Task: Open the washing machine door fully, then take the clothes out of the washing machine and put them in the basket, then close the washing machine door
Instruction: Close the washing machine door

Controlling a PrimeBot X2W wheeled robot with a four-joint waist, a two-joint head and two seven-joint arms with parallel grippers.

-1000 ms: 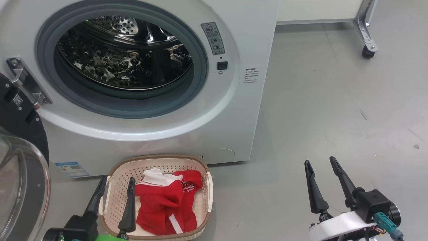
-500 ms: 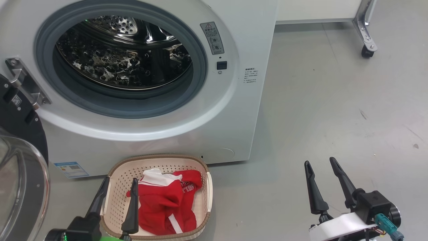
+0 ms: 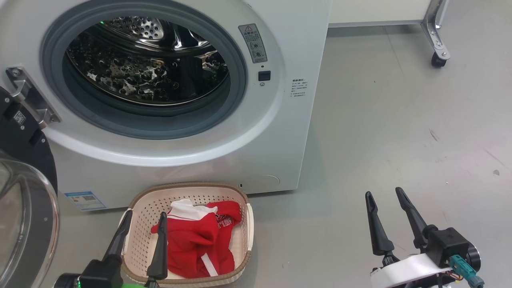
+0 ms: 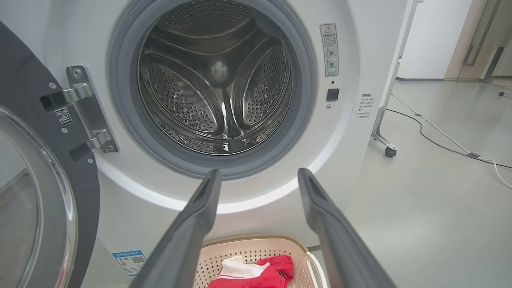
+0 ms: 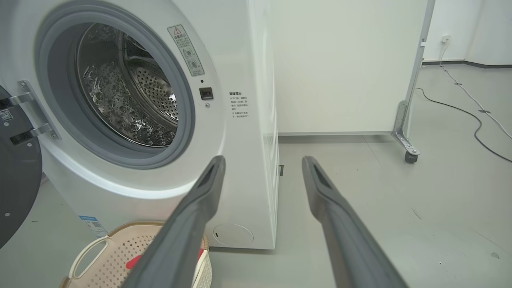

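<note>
Floor (image 3: 400, 140): smooth pale grey, a few dark scuffs, faint sheen. Washer (image 3: 280, 132) stands on it at 11 o'clock in the head view, mouth uncovered, steel drum (image 3: 148, 68) showing. Door (image 3: 24, 160) is swung out on its hinge to 9 o'clock, glass bowl toward the camera. Basket (image 3: 188, 186) sits on the floor just below the washer front at 6 o'clock; the clothes (image 3: 196, 240) lie bunched inside it, white collar uppermost. Left end effector (image 3: 145, 214) hangs over the basket's left side, fingers spread wide, holding nothing. Right end effector (image 3: 383, 192) is at 4 o'clock over bare floor, well apart from the basket, also wide and empty. A white panel (image 5: 340, 68) on a castered metal foot (image 3: 438, 60) stands at 1 o'clock. A cable (image 4: 440, 140) trails across the floor beyond it.
</note>
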